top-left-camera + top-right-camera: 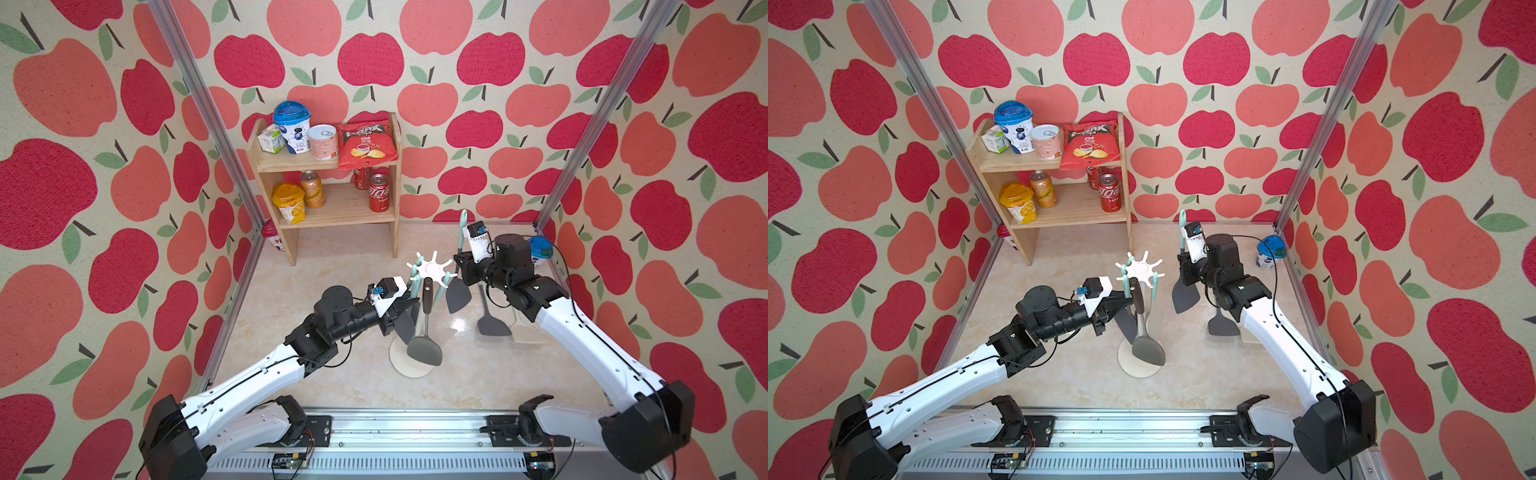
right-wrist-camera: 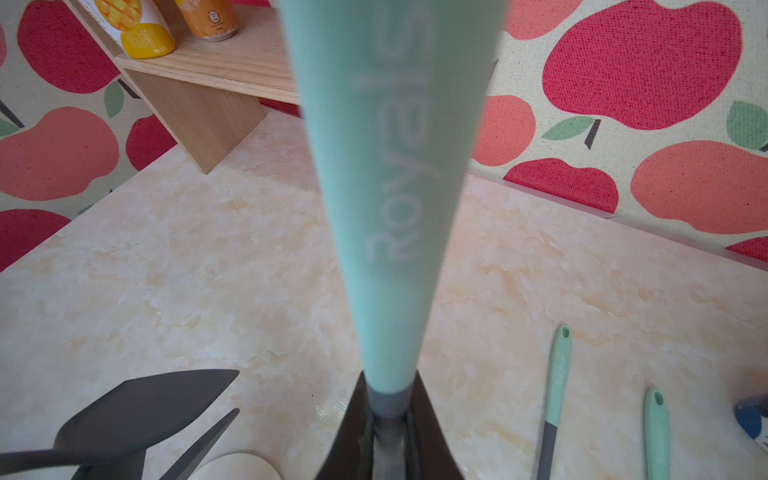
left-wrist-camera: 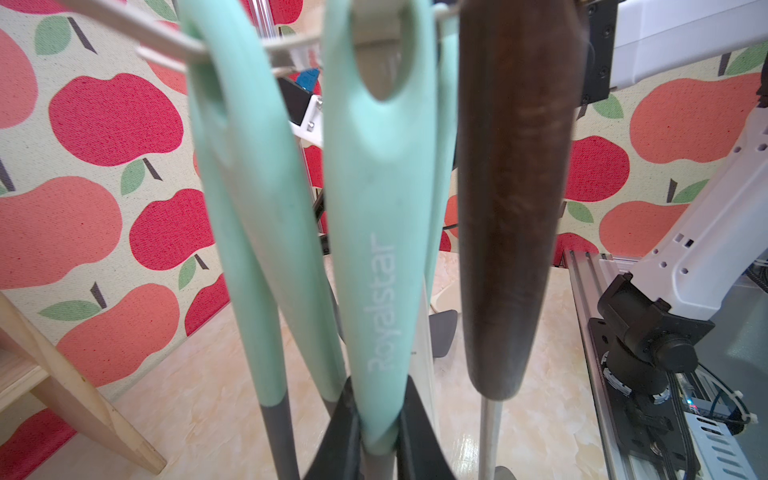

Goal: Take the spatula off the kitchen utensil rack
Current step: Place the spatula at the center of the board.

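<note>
The white kitchen utensil rack (image 1: 432, 269) (image 1: 1142, 270) stands mid-table on a round base (image 1: 401, 363). Several utensils hang from its prongs, among them a brown-handled steel turner (image 1: 424, 328) (image 3: 515, 208). My left gripper (image 1: 409, 308) (image 3: 378, 419) is shut on the mint handle (image 3: 374, 249) of a spatula whose loop sits up at the prongs. My right gripper (image 1: 462, 266) (image 2: 388, 415) is shut on another mint-handled spatula (image 1: 458, 296) (image 1: 1185, 297) (image 2: 390, 166), held upright just right of the rack and apart from it.
Two utensils (image 1: 492, 323) (image 1: 527, 331) lie on the table under the right arm, mint handles (image 2: 557, 386) (image 2: 657, 432) showing. A wooden shelf (image 1: 332, 212) with cans, cups and chips stands at the back left. A blue-lidded cup (image 1: 1270, 251) sits at the back right.
</note>
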`<state>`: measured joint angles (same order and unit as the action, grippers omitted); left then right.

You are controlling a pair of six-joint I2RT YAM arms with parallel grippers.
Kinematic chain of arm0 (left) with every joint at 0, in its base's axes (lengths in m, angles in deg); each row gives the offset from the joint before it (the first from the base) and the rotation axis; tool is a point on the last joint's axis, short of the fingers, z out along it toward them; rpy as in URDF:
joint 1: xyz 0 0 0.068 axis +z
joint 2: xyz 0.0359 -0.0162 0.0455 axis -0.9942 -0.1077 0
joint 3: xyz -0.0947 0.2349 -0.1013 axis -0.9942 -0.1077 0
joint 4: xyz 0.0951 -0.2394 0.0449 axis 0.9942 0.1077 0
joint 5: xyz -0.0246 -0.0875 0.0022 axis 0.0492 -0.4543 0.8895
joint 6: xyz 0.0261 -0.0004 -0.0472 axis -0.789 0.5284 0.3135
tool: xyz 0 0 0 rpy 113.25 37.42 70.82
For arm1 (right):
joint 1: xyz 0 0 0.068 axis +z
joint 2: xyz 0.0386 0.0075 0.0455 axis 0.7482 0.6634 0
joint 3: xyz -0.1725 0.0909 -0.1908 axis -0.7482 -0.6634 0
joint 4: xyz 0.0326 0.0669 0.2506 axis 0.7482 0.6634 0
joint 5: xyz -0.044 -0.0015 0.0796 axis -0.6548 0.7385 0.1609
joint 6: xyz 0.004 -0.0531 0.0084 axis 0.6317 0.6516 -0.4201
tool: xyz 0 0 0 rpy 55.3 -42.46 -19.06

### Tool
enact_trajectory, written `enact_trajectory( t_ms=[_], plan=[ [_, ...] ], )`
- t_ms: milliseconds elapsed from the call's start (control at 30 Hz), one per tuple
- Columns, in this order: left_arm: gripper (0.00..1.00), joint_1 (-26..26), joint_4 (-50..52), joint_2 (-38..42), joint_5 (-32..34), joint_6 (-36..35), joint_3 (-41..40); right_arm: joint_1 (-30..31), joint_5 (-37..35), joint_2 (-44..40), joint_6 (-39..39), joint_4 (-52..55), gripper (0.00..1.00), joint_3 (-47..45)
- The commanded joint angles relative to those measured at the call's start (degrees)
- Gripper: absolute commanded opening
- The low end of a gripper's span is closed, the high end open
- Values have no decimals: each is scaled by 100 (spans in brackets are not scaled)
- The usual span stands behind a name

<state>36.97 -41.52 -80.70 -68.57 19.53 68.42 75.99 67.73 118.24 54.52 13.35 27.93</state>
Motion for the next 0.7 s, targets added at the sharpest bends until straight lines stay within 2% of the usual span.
enact_trajectory(
  t_ms=[0, 667],
  plan=[
    [0, 28, 626, -120, 0, -65, -165, -74, -146, 194, -329, 234, 0, 443],
    [0, 22, 680, -27, 18, -54, -209, -315, -177, 1193, -961, 1044, 0, 1117]
  ],
)
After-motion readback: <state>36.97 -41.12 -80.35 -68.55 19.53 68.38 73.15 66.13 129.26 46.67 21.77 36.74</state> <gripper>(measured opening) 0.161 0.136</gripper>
